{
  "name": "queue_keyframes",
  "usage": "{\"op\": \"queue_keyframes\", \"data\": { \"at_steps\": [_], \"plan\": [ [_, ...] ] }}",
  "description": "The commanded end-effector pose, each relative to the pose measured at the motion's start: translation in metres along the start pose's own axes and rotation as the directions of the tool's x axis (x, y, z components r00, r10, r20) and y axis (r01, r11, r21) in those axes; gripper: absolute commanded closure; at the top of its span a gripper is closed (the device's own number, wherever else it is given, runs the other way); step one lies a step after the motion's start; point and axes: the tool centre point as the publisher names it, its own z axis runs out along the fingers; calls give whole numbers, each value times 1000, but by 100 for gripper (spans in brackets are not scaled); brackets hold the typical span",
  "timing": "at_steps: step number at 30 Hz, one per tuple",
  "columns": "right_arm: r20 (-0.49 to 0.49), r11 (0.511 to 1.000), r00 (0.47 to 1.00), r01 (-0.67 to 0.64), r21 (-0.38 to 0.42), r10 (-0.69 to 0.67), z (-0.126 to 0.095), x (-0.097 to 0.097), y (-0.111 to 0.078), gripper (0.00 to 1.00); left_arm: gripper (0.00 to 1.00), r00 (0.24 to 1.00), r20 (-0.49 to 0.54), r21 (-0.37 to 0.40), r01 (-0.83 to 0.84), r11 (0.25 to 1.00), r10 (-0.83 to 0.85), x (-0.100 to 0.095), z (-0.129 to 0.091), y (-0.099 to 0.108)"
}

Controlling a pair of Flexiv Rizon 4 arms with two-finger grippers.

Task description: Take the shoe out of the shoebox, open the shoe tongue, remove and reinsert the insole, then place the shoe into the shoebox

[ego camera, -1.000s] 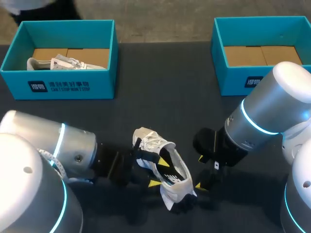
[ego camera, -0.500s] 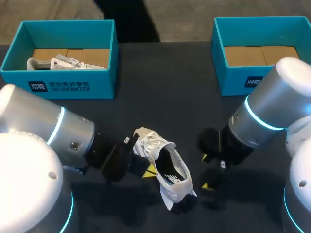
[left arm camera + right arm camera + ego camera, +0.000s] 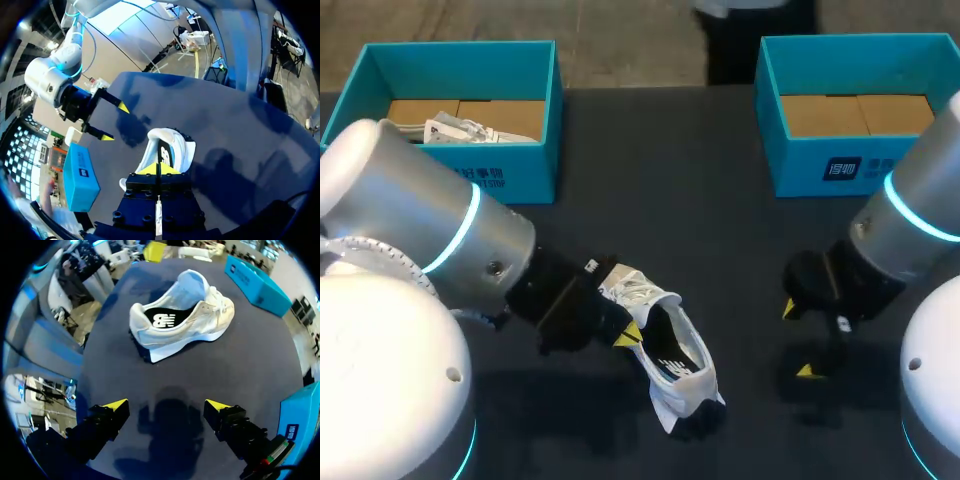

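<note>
Left shoebox (image 3: pixel 525 170): holds a second white shoe (image 3: pixel 460 128) on a cardboard liner.
Right shoebox (image 3: pixel 800 165): cardboard liner showing.
Shoe (image 3: pixel 670 350): sits on its sole on the table (image 3: pixel 670 180), well apart from both boxes.
Left gripper (image 3: pixel 630 335): tips pressed together at the shoe's collar; can't tell if they touch it.
Right gripper (image 3: pixel 798 340): jaws spread wide, apart from the shoe.
Open room: bare dark tabletop between the boxes.
</note>
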Motion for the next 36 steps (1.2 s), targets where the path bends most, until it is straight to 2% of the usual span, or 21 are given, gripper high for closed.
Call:
{"op": "queue_keyframes", "data": {
  "at_steps": [1, 10, 12, 15, 20, 25, 26, 28, 30, 36],
  "plan": [
    [9, 999, 1000, 4, -37, -4, -25, 9, -14, 0, 100, 998, -65, -17, 2, 1000, -3, -5, 5, -3],
    [9, 999, 1000, 4, -37, -4, -25, 9, -14, 0, 100, 998, -65, -17, 2, 1000, -3, -5, 5, -3],
    [8, 999, 1000, -3, -33, 3, -27, 9, -18, 0, 100, 993, -119, 6, -13, 1000, 14, -5, 10, -3],
    [13, 999, 1000, 13, -38, -12, -33, 12, -28, 0, 100, 982, -185, -3, -29, 1000, 28, -5, 12, -2],
    [3, 999, 999, 32, -26, -32, -45, 13, -46, 0, 100, 949, -310, -100, -100, 990, 64, -2, 15, -4],
    [4, 999, 999, 32, -18, -32, -58, 14, -63, 0, 100, 921, -384, -100, -113, 989, 66, -1, 19, -7],
    [4, 1000, 1000, 23, -4, -23, -60, 14, -65, 0, 100, 917, -394, -117, -118, 986, 63, -1, 21, -7],
    [4, 1000, 1000, 23, -4, -23, -60, 14, -65, 0, 100, 904, -425, -101, -105, 989, 53, 0, 24, -7],
    [4, 1000, 1000, 23, -4, -23, -60, 14, -65, 0, 100, 881, -470, -130, -122, 984, 47, 0, 27, -6],
    [4, 1000, 1000, 23, -4, -23, -60, 14, -65, 0, 100, 881, -470, -130, -122, 984, 47, 0, 27, -6]
  ]
}}
